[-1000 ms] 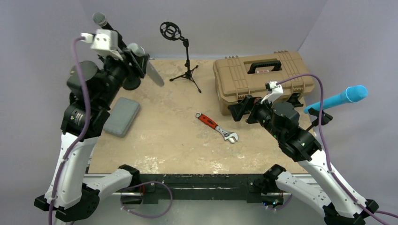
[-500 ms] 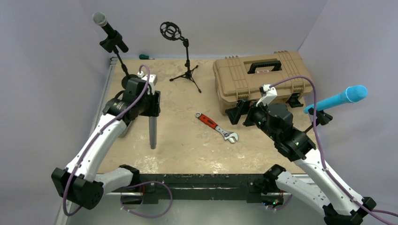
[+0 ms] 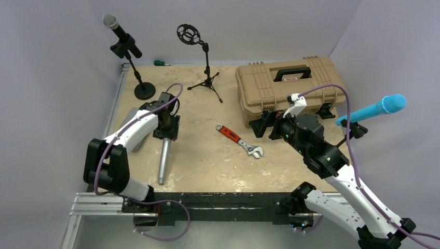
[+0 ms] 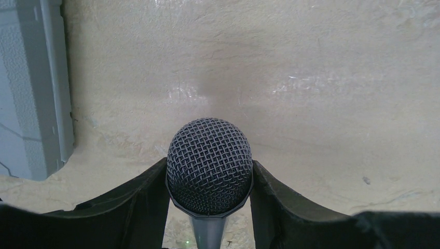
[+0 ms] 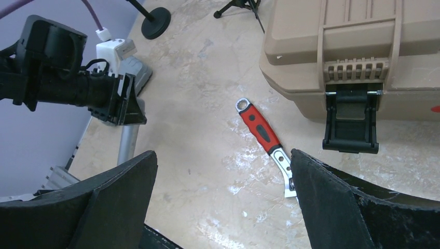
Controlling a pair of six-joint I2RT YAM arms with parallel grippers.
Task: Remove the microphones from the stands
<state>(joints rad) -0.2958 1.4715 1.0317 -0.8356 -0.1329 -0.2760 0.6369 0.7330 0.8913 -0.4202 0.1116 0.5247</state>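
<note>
The left claw (image 3: 167,128) is clenched on a grey microphone (image 3: 163,158), gripping it right at the head. In the left wrist view the round mesh head (image 4: 209,165) sits wedged between the two black fingers (image 4: 139,203), with the handle running down out of the picture. From above, the handle points from the claw toward the near edge of the bench (image 3: 207,171), over its left part. It may be resting its tail end on the surface, but the overhead view does not settle whether it touches or hangs just clear. A flat grey case (image 4: 31,88) lies just beside the claw on its left.

The microphone is well apart from the tripod stand (image 3: 207,78), which is at the back of the bench with a ring-shaped holder (image 3: 188,34) on top. At the back left a black microphone (image 3: 115,27) sits clipped on a round-based stand (image 3: 144,91), with a green-handled screwdriver (image 3: 162,63) near it by the wall.

The right claw (image 5: 223,161) is released, its fingers spread wide with nothing between them. It hovers above the bench in front of a tan toolbox (image 3: 290,85). A red-handled wrench (image 3: 236,137) lies between the two arms. A blue microphone (image 3: 376,109) is out at the far right edge.
</note>
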